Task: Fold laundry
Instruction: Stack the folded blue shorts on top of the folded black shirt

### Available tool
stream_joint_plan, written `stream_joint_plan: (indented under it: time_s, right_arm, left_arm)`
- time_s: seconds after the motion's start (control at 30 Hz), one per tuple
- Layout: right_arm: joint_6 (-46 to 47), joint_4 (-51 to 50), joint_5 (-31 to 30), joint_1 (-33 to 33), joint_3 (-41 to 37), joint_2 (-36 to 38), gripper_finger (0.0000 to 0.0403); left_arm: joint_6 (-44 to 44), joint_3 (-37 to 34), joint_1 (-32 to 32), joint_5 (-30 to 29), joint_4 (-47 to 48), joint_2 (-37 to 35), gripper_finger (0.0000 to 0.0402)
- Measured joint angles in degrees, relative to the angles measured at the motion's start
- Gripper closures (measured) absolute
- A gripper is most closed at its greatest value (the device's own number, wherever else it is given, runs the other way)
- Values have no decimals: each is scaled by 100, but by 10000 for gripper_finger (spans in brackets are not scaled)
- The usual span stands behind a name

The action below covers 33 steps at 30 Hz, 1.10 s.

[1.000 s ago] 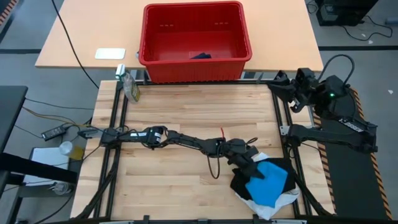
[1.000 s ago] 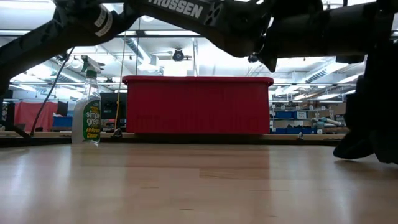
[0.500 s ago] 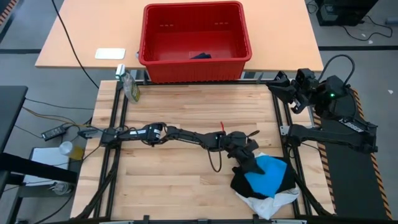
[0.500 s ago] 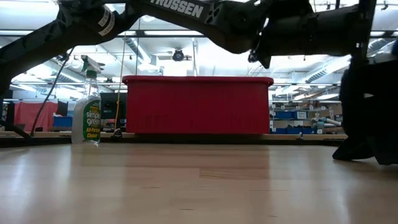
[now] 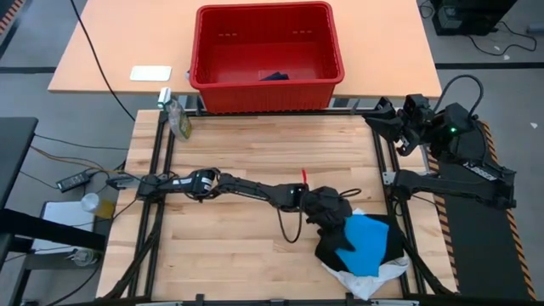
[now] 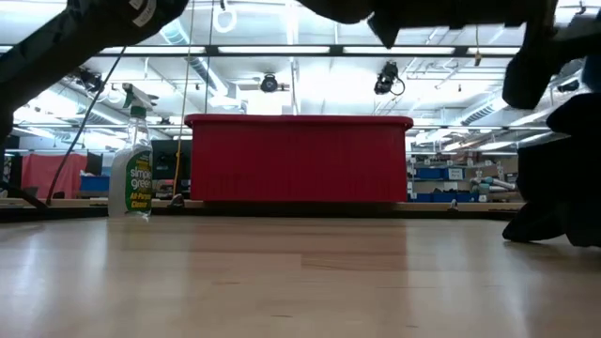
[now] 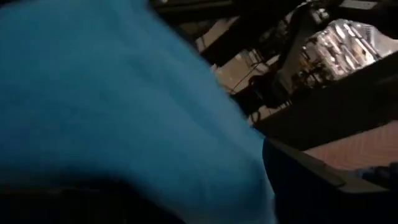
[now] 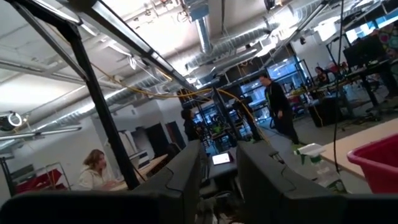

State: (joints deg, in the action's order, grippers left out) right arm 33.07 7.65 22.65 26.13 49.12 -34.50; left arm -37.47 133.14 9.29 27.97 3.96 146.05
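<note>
The laundry lies piled at the table's near right corner. A bright blue garment (image 5: pixel 367 242) sits on top of a black one (image 5: pixel 325 252), and a white one (image 5: pixel 374 277) sticks out underneath toward the near edge. My left gripper (image 5: pixel 333 217) hovers at the pile's far left edge, just above the black cloth. Blurred blue cloth (image 7: pixel 112 93) fills its wrist view. My right gripper (image 5: pixel 391 119) waits raised at the table's far right corner. It is open, with nothing between its fingers (image 8: pixel 180 177).
A red basket (image 5: pixel 263 92) stands on the tan table beyond the far edge, with a dark item (image 5: pixel 274 76) inside. A spray bottle (image 5: pixel 177 117) stands at the far left corner. Bare wood spans the middle and left. People sit and stand in the room behind.
My left gripper has risen off the blue garment and drawn back a little toward the table's left and far side. In the low view the arm has climbed toward the top of the picture. The pile stays where it was.
</note>
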Motion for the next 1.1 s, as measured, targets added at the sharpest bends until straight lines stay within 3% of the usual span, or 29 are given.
stream_joint_plan:
  time_s: [0.17,0.3,0.47,0.73,0.83,0.93,1.03,1.1]
  right_arm:
    - [-43,1,-11,26,0,2,290]
    - [-8,-3,-6,26,0,-7,290]
    - [65,-1,-2,26,0,-9,290]
    - [88,-5,85,26,0,-9,290]
    - [127,-46,611,5,0,-9,290]
    - [187,-230,1549,-204,0,-9,291]
    - [248,-798,2421,-649,-4,-21,297]
    - [147,-1364,2681,-1081,-72,-26,306]
  left_arm:
    - [209,-4,149,-322,-38,-4,141]
    - [297,0,150,-426,458,-8,147]
    - [901,-2,43,-425,1379,-20,154]
    - [1577,-4,28,-326,1463,-359,159]
    - [1630,-4,53,-325,1579,-439,159]
    - [1781,-7,57,-348,1652,-500,159]
    - [1938,2,49,-522,1691,-532,159]
    - [2009,-2,41,-635,1836,-531,159]
